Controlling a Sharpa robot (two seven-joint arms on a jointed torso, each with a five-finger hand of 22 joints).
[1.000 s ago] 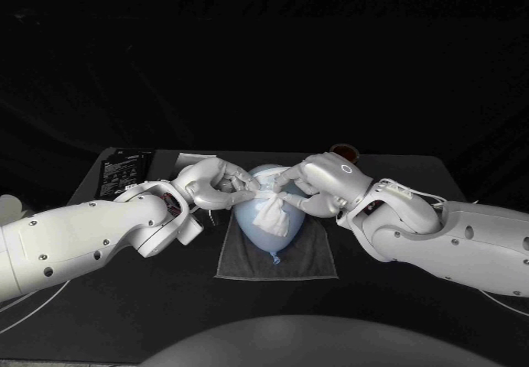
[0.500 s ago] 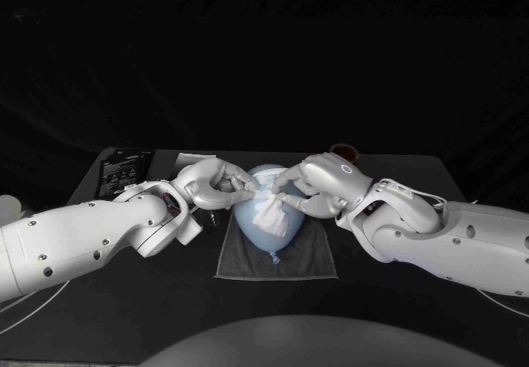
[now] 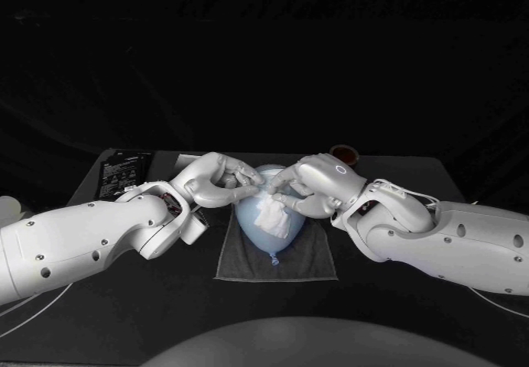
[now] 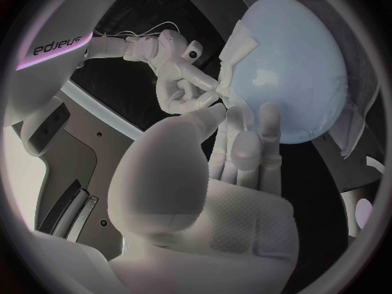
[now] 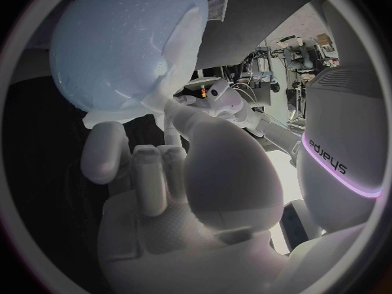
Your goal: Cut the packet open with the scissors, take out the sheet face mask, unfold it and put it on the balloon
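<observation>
A pale blue balloon lies on a grey towel at the table's middle, knot toward me. The white sheet mask is draped over the balloon's upper half, still partly folded. My left hand and right hand meet over the balloon's far end, each pinching the mask's top edge. In the left wrist view the right hand pinches a corner of the mask against the balloon. In the right wrist view the mask hangs down the side of the balloon.
A black packet lies flat at the back left of the table. A small brown round object sits at the back behind my right hand. My two forearms flank the towel on both sides.
Both hands have shifted only slightly. The mask now lies flatter on the balloon instead of hanging as a narrow bundle.
</observation>
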